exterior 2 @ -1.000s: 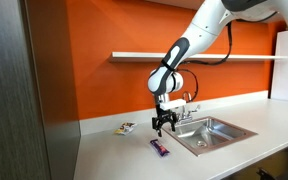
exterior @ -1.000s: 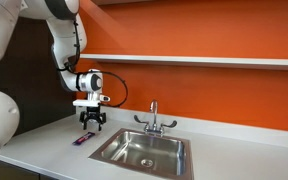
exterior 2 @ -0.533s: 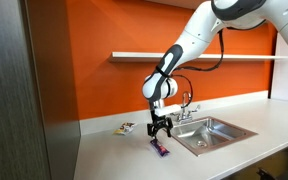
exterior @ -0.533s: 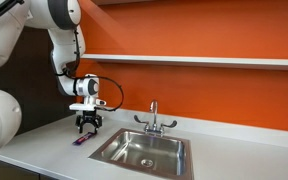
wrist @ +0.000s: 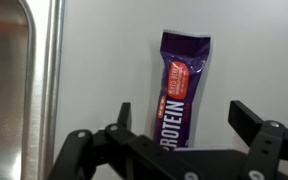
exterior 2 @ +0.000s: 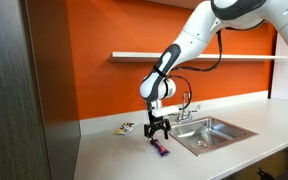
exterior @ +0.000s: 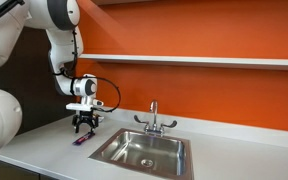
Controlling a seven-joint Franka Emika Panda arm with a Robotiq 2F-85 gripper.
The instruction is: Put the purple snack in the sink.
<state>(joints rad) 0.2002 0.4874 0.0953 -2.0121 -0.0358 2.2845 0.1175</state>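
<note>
The purple snack (wrist: 182, 92) is a flat oblong purple bar with an orange patch and the word PROTEIN. It lies on the pale counter left of the sink in an exterior view (exterior: 81, 141) and beside the basin in an exterior view (exterior 2: 161, 149). My gripper (wrist: 189, 118) is open and empty, its two fingers on either side of the bar's near end. It hangs just above the bar in both exterior views (exterior: 84, 127) (exterior 2: 157, 131). The sink (exterior: 134, 160) (exterior 2: 227, 124) is a steel basin with a chrome faucet (exterior: 154, 116); its rim shows in the wrist view (wrist: 52, 70).
A small pale packet (exterior 2: 125, 128) lies on the counter near the orange wall. A shelf (exterior: 204, 62) runs along the wall above the counter. A dark panel (exterior 2: 14, 90) stands at the counter's end.
My gripper has moved away from the sink and down, and now hangs over the purple snack. The snack has not moved.
</note>
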